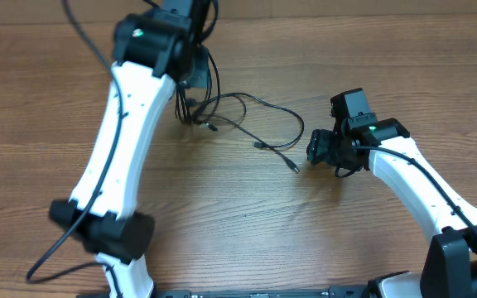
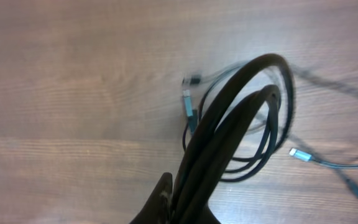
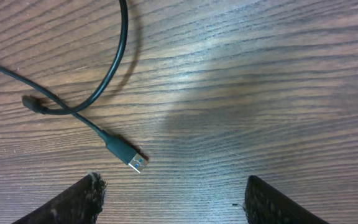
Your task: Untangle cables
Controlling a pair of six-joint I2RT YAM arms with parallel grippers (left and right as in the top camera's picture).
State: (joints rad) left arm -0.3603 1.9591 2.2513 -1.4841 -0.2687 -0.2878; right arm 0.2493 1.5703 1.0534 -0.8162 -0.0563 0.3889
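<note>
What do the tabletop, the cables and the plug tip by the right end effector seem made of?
The tabletop: wood or wood-look laminate, brown grain, slight sheen. The cables: matte black sheath, probably plastic or rubber. The plug tip: shiny silver, likely metal.

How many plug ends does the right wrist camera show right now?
2: a silver-tipped plug low and left of centre, and a small dark plug at the far left. More may lie outside this view.

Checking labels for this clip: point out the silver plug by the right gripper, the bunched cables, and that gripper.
silver plug (image 3: 136, 163), right wrist view, on its metal tip.
bunched cables (image 2: 219, 134), left wrist view, on the dark looped strands.
right gripper (image 3: 176, 196), right wrist view, midway between its fingertips.
</note>
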